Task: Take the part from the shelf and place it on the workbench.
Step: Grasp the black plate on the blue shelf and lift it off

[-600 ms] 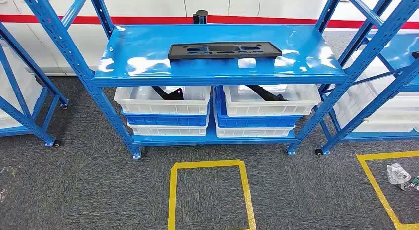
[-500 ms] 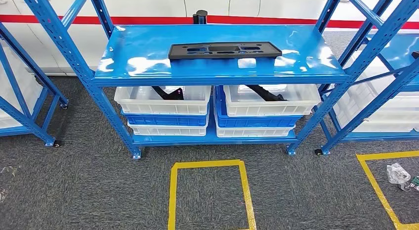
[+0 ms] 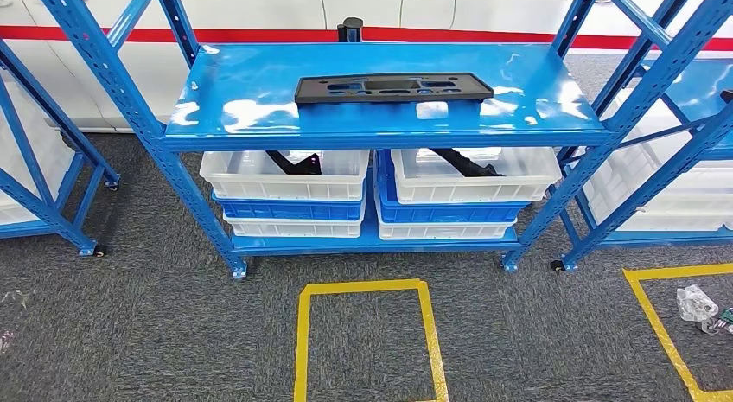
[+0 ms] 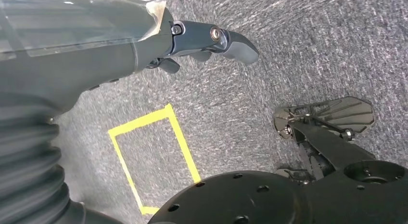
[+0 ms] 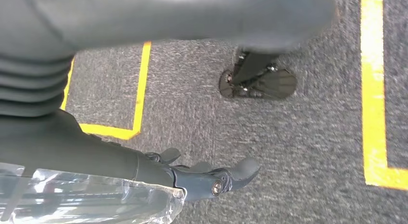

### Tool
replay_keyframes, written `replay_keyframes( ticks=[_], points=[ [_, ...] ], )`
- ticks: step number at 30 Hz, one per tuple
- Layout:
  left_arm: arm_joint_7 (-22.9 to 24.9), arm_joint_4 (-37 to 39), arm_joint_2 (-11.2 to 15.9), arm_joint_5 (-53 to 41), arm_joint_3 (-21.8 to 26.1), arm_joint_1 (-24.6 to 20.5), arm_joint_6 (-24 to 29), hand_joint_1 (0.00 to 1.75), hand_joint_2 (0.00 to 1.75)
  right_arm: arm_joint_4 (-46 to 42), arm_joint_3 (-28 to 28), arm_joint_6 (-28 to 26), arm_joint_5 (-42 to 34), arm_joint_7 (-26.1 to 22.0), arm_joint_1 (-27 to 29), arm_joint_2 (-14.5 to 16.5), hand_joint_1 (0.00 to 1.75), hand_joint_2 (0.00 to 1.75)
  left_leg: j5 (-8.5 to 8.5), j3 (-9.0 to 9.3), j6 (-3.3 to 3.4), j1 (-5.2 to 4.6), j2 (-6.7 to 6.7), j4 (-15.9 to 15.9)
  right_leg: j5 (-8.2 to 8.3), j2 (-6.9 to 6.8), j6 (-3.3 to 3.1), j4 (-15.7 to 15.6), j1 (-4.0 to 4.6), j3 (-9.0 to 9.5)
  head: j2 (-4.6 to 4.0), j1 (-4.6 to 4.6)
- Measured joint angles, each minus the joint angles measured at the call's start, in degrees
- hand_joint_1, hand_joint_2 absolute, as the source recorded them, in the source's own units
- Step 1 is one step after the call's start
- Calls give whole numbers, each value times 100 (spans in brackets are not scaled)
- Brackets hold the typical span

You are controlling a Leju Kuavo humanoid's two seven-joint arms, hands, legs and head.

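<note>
Shelf [image 3: 259, 91] uprights run out of the head view's top edge. Neighbouring racks [image 3: 35, 160] on both sides are cut by the picture edges. Dark parts [image 3: 294, 164] in the two white bins [image 3: 285, 181] under the top board are half hidden by that board; their shape cannot be told. A crumpled wrapper [image 3: 696, 303] on the floor near the right edge is too small to identify. Left hand [image 4: 202, 43] and right hand [image 5: 202, 173]: fingers mostly hidden behind the thumb and wrist cover.
</note>
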Motion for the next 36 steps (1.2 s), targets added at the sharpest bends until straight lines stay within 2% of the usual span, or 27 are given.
replay_keyframes(
  ticks=[28, 36],
  points=[
    [464, 419, -169, -3146, 1749, -991, -1065, 0, 175, 510, -3967, -243, 2765, -32, -841, 473, 0, 0, 1, 0, 1, 0, 0, 0, 1, 0, 1, 1, 0, 1, 0, 0],
    [550, 538, -203, -3973, 2237, -1186, -1327, 0, 175, 661, -5138, -390, 3409, -289, -1133, 591, 0, 0, 2, 0, 1, 0, 0, 0, 1, 0, 2, 2, 0, 3, 0, -1]
  ],
)
